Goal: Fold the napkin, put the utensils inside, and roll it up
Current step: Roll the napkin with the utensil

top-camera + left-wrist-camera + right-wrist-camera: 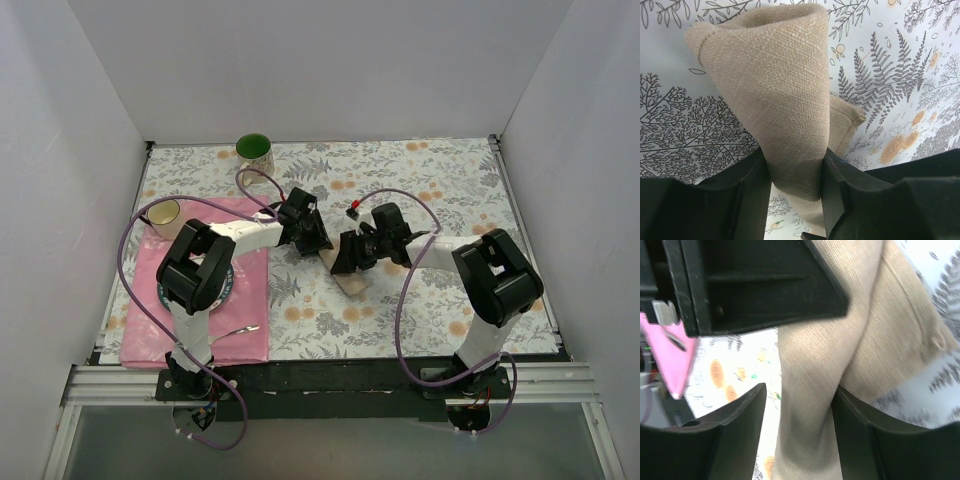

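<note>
Jaws of the left gripper [797, 172] are clenched on the rolled napkin [770, 80]. Those of the right gripper [799, 405] are parted around it, one side clear. Both are angled inward over the desk [330, 312].

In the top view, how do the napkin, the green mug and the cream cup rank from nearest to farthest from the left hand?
From the left hand:
1. napkin, right at the hand, mid-table.
2. green mug, at the far edge, to the left.
3. cream cup, far left, at the far corner of the pink placemat.
</note>
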`<action>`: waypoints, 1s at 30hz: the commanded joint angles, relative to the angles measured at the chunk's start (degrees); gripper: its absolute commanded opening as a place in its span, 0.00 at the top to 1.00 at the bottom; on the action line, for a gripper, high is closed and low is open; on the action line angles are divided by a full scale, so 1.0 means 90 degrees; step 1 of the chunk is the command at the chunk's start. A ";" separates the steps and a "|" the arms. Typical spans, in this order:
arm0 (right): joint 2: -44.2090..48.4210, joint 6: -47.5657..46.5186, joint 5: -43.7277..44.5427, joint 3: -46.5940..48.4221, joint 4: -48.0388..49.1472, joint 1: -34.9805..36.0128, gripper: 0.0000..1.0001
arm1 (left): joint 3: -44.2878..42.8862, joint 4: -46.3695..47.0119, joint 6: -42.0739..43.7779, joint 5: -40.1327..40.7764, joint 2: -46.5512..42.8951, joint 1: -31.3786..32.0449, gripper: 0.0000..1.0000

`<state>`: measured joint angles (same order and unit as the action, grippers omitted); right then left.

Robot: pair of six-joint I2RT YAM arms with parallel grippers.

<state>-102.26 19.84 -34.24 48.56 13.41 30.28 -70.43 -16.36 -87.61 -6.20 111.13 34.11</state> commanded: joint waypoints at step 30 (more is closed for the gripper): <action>-0.0308 -0.1999 0.6793 0.1588 -0.3024 0.2758 0.36 | 0.0170 -0.0389 0.0204 -0.0854 0.0406 -0.0176 0.61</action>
<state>-103.66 3.09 25.65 65.30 -12.14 54.04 -70.00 -14.72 -87.96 -15.35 112.29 31.88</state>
